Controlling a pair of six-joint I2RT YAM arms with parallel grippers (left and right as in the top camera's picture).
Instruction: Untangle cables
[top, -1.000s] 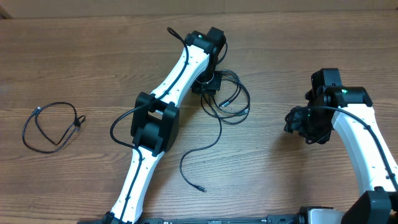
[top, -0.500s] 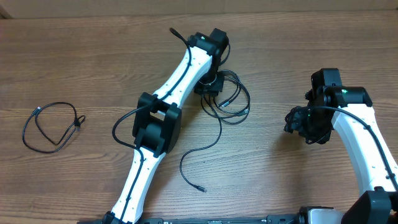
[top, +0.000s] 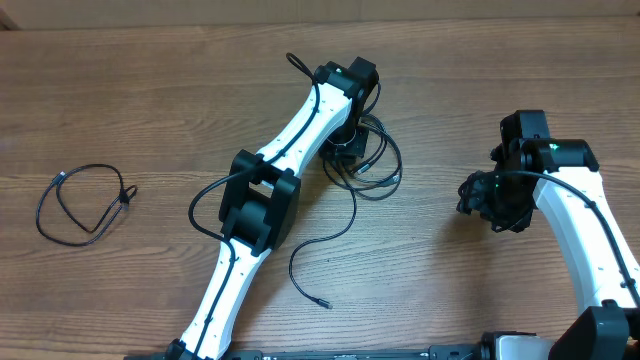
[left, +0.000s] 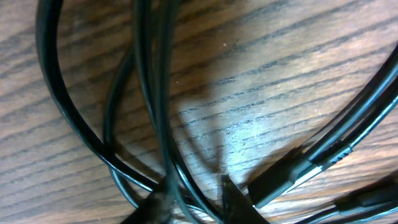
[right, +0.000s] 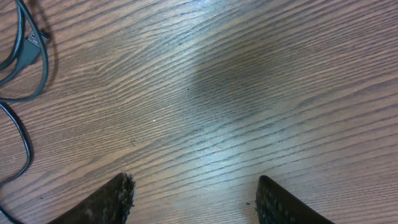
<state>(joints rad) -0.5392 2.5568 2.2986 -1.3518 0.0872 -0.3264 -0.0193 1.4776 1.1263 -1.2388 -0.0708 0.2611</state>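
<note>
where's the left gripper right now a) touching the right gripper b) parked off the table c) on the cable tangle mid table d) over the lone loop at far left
c: the left gripper sits at the cable tangle, strands between its fingertips; the lone loop lies far to the left.

The wood-grain table (top: 120, 90) carries a tangle of black cables (top: 372, 168) mid-table and a separate looped cable (top: 77, 212) far left.

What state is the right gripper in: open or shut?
Open. In the right wrist view, the right gripper has its fingertips wide apart over bare table, with nothing between them.
</note>
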